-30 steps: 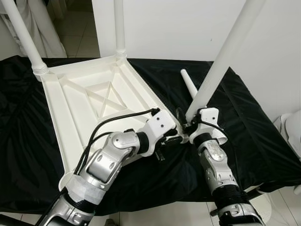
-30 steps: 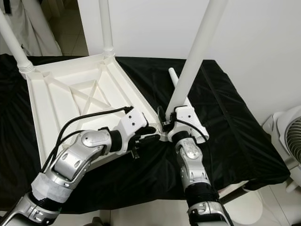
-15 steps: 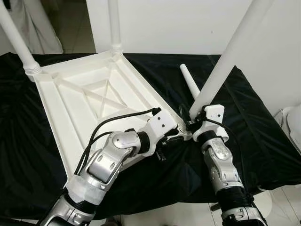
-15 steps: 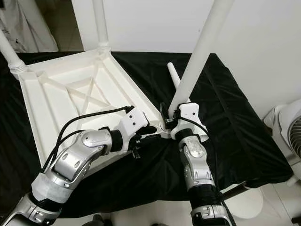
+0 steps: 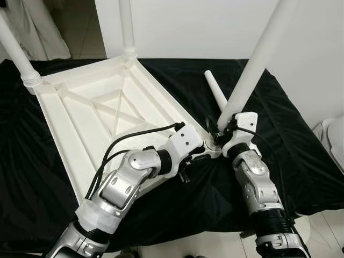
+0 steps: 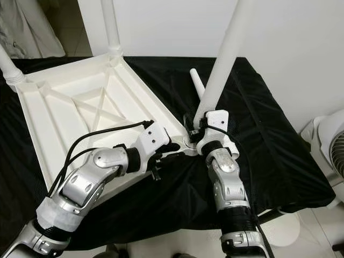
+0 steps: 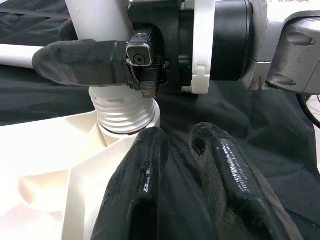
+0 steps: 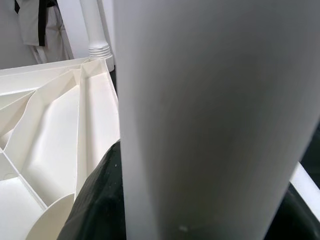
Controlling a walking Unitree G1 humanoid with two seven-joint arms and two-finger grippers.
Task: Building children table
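Note:
The white table top [image 5: 91, 118] lies upside down on a black cloth. Two white legs [image 5: 126, 27] [image 5: 13, 51] stand in its far corners. My right gripper [image 5: 217, 131] is shut on a third leg [image 5: 252, 70], which leans up to the right. That leg's threaded end [image 7: 125, 117] sits at the near right corner socket. My left gripper [image 7: 180, 135] is low beside that corner. Its fingers [image 7: 140, 190] are a narrow gap apart with nothing between them, one resting against the table's rim. A fourth leg [image 5: 215, 91] lies loose on the cloth behind.
The black cloth [image 5: 301, 156] covers the whole work surface and hangs over its near edge. A white wall stands close behind. A white fan [image 6: 333, 156] stands on the floor at the right, and white fabric hangs at the far left.
The camera has drifted, shifting the whole scene. My right gripper has turned and risen slightly with the leg, which now stands a little steeper at the corner. The left arm has held still.

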